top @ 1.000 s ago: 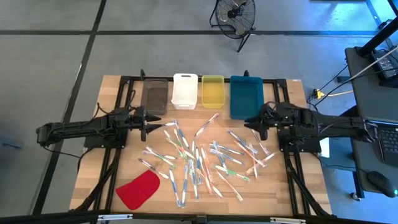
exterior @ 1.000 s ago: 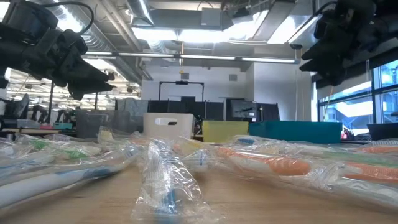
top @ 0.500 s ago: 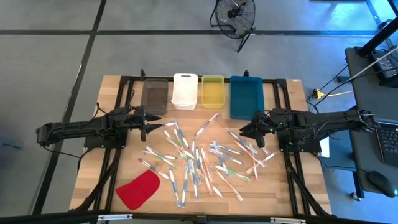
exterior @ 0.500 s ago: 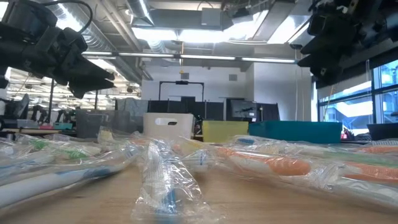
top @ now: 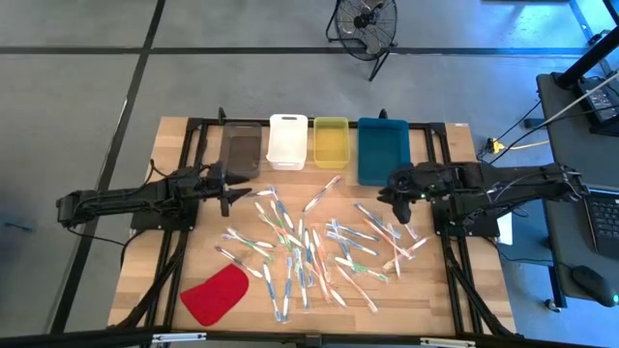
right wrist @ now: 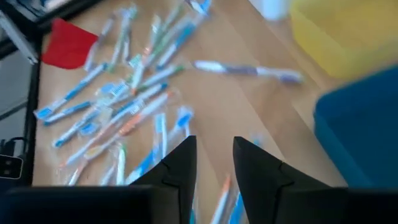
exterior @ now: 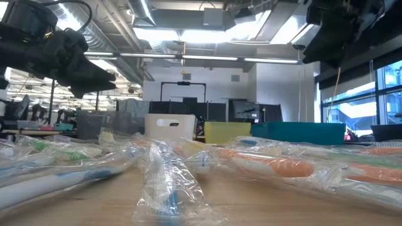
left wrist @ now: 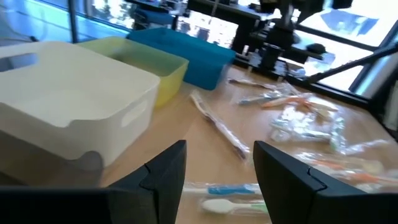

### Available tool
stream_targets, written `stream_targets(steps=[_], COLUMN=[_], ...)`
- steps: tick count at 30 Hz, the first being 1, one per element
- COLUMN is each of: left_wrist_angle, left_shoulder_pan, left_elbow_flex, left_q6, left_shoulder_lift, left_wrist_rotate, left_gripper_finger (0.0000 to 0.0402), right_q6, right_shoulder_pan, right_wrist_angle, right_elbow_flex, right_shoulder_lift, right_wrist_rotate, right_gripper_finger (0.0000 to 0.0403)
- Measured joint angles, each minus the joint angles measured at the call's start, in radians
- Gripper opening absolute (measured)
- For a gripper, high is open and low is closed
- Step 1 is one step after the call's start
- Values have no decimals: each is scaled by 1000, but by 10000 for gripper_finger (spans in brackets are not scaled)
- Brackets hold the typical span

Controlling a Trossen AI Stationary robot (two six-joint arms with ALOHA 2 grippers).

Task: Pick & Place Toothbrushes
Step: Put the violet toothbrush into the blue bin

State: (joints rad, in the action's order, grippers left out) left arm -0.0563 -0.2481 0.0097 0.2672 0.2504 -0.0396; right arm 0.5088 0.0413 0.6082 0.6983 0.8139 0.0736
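Many thin toothbrushes (top: 309,246) in clear wrappers, with blue, green, pink or orange parts, lie scattered flat across the middle of the wooden table; they also show in the low view (exterior: 169,169). My left gripper (top: 232,188) hovers open at the heap's left far corner, in front of the grey bin (left wrist: 68,118); its own view shows its gripper (left wrist: 217,180) above wrapped toothbrushes (left wrist: 292,118). My right gripper (top: 389,188) hovers open over the heap's right far corner, near the blue bin (top: 383,150); its own view looks past the gripper (right wrist: 214,168) down on the toothbrushes (right wrist: 124,106).
Four bins stand in a row at the far edge: grey (top: 242,150), white (top: 287,140), yellow (top: 331,142) and blue. A flat red piece (top: 215,293) lies at the near left. Black frame rails (top: 184,242) run along both sides of the table.
My right gripper has risen a little, by the blue bin; in the low view it has climbed toward the top of the picture. The toothbrushes lie as before.
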Motion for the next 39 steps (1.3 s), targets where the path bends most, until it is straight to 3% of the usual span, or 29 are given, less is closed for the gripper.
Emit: stream_targets(steps=[7,15,31,39], left_wrist_angle=[0,0,0,0], left_shoulder_pan=[0,0,0,0], left_elbow_flex=[0,0,0,0], left_q6=[0,0,0,0], left_shoulder_lift=[0,0,0,0], left_wrist_rotate=[-41,-1,67,67], left_gripper_finger=[182,182,182,182], right_q6=[186,268,304,321], right_shoulder_pan=[-3,-3,-3,-3], right_wrist_angle=[203,250,313,324], right_elbow_flex=[40,41,41,41], right_shoulder_lift=[88,188,463,570], right_wrist_rotate=[50,39,42,42], right_gripper_finger=[85,82,195,224])
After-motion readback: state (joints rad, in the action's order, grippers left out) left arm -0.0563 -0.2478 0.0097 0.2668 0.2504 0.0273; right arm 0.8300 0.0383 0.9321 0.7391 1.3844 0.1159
